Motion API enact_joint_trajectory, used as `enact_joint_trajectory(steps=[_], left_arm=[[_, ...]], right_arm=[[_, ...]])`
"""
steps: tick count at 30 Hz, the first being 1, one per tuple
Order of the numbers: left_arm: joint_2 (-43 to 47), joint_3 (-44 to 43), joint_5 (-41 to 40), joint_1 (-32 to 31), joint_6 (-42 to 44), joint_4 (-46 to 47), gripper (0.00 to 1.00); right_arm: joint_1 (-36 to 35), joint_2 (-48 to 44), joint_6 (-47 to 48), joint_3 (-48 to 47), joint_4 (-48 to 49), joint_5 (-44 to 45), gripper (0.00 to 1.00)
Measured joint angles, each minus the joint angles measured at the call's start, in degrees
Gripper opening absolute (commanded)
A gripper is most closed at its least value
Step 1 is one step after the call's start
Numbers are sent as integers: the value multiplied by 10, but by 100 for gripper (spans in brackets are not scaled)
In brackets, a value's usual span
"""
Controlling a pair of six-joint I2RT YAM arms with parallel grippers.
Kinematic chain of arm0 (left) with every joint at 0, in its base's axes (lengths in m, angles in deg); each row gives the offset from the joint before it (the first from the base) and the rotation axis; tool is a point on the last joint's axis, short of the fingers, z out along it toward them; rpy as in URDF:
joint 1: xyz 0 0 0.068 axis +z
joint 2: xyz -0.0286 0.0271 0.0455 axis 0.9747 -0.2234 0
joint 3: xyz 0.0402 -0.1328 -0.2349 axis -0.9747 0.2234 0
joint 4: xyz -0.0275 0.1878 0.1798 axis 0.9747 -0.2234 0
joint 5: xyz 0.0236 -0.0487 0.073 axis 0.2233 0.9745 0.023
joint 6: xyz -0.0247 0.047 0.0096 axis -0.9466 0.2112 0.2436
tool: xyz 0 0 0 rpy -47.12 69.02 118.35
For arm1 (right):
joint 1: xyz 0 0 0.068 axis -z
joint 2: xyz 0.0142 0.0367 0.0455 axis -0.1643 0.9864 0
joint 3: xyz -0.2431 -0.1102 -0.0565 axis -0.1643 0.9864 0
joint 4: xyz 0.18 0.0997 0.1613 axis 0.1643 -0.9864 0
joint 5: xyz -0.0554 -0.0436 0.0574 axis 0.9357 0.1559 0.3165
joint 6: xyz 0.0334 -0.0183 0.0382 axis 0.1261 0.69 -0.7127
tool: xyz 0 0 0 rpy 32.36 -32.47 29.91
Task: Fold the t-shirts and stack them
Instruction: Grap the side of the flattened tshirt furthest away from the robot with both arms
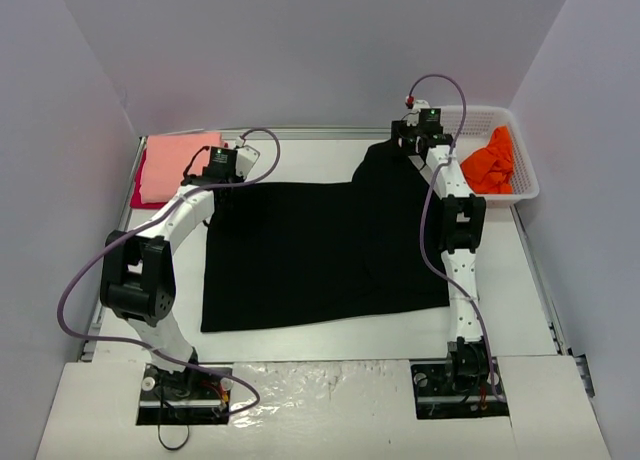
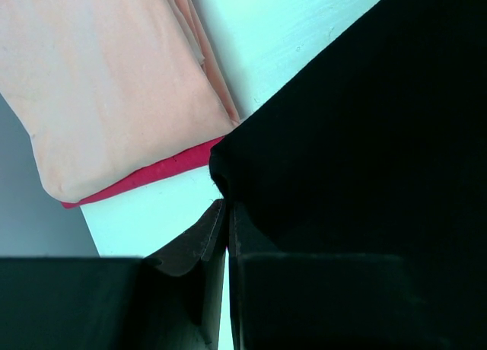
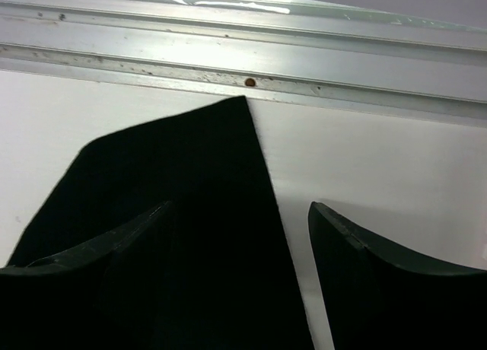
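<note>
Already two are looking done: at the far left, the salmon-pink shirt is lying folded on the red shirt. My left gripper is pinching the far-left corner of the black shirt, which is lying spread mid-table, unfolded. My right gripper is hanging spread over its far-right corner. The orange shirt is waiting in the white basket. No writing is showing.
</note>
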Motion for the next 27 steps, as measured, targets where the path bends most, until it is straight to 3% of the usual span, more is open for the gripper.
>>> enact_joint_trajectory(steps=[8,27], left_arm=[[1,9,-3,0,0,1,2],[1,10,-6,0,0,0,2]], right_arm=[[10,9,-30,-20,11,-66,67],[14,40,-57,-37,37,-66,53]])
